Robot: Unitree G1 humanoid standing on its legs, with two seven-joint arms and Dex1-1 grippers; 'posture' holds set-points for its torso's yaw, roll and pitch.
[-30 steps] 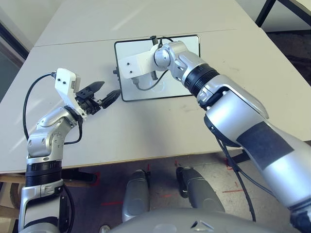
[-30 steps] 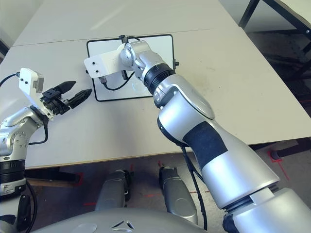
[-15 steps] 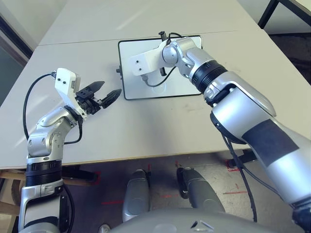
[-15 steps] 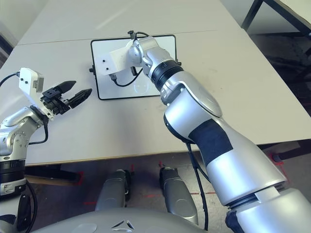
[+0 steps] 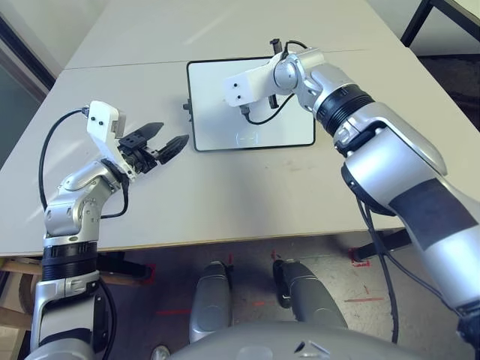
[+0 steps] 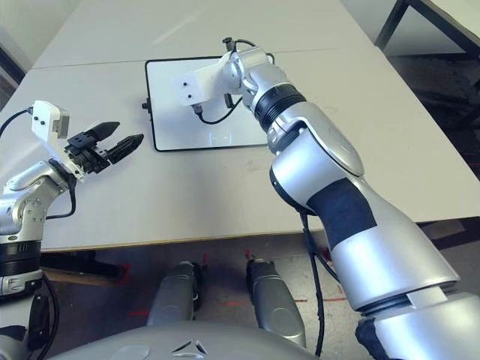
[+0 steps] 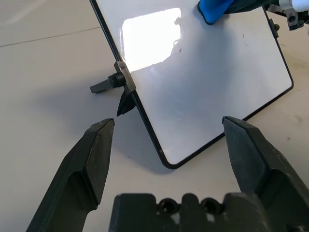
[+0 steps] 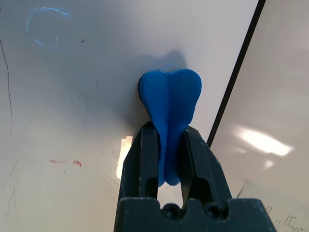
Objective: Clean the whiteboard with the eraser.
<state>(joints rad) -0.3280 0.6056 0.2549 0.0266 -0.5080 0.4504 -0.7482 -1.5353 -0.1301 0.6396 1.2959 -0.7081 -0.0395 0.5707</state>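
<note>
The whiteboard [image 5: 217, 105] lies flat on the grey table, its black frame around an almost blank white face. A few faint red specks [image 8: 63, 162] remain on it. My right gripper [image 8: 168, 133] is shut on the blue eraser [image 8: 170, 106] and presses its end against the board close to the frame at the far side. In the left wrist view the eraser [image 7: 212, 8] sits at the picture's top edge. My left gripper [image 5: 171, 135] hovers open just left of the board [image 7: 203, 82], holding nothing.
A black knob and small foot [image 7: 116, 79] stick out from the board's left edge, near my left fingertips. A black cable [image 5: 262, 118] from my right wrist loops over the board. The table's front edge [image 5: 225, 244] is near; dark table legs [image 5: 420, 19] stand far right.
My right arm has carried the eraser from the board's left half across to its far right part. The left arm has stayed in place. The table and board have shifted slightly.
</note>
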